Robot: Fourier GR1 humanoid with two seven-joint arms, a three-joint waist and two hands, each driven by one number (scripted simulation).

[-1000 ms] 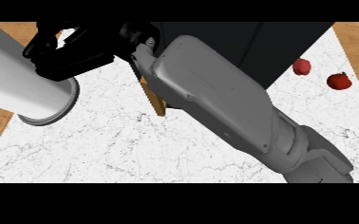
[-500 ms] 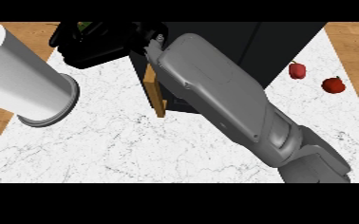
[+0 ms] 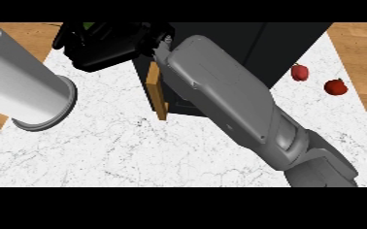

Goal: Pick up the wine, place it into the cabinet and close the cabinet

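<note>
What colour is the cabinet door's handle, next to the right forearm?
Light wood brown; the cabinet door's handle shows in the head view, against the dark cabinet.

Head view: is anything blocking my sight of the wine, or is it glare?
Head view: no glare; the right hand curls over the wine, leaving a green sliver showing; the grey forearm hides much of the dark cabinet; the marble counter is evenly lit.

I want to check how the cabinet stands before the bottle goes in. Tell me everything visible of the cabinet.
The cabinet is a dark, nearly black box at the back of the white marbled counter. Its dark door, with a wooden-looking handle, stands open, seen edge-on, swung toward the viewer. The inside is too dark to make out. The right forearm crosses in front of it, hiding much of the opening, and the right hand sits just left of the door.
</note>
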